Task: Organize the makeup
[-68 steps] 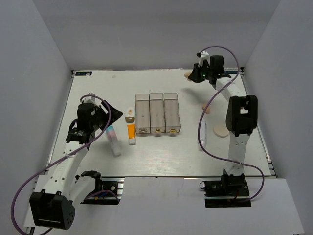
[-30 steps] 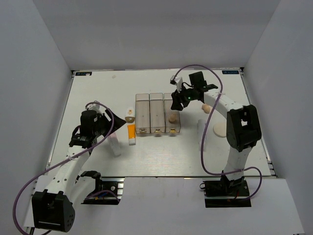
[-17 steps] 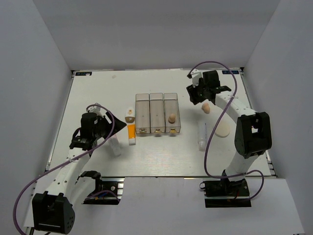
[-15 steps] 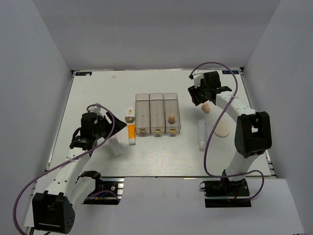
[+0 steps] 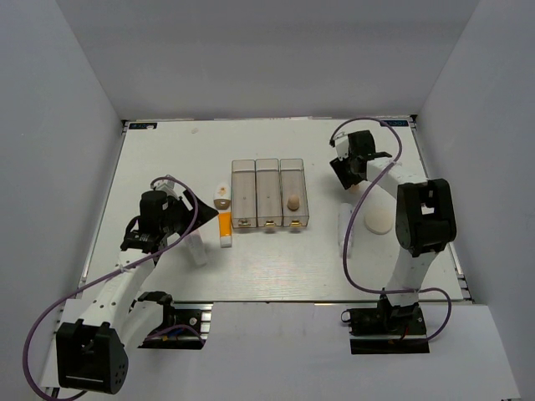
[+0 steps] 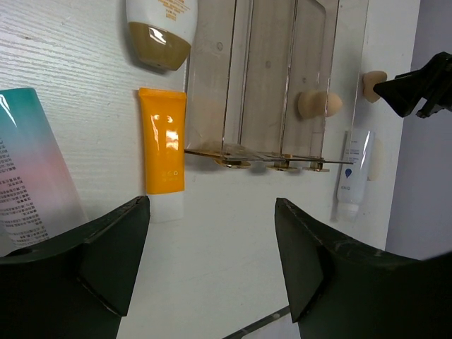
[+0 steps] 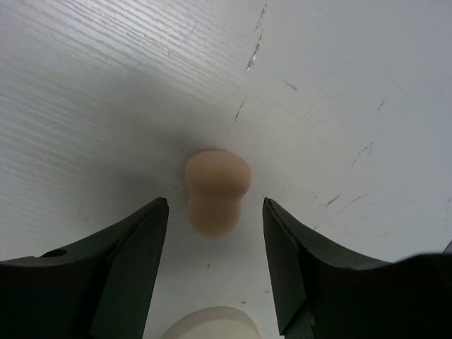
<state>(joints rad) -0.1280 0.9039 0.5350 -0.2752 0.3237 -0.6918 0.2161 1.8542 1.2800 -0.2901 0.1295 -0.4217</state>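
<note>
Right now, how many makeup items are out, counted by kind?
Tubes: 4 (gradient tube, orange tube, brown-capped tube, plain white tube)
Egg sponges: 2 (boxed sponge, table sponge)
Round puff: 1
Total: 7

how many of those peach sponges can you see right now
2. One peach sponge lies in the clear box's right compartment; the other sits on the table, framed by the right gripper's open jaws. More may be hidden under the arms.

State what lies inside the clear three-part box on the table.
One peach sponge lies in the right-hand compartment of the box. The middle and left compartments show nothing inside. Nothing covers the box from above, so no compartment is hidden.
</note>
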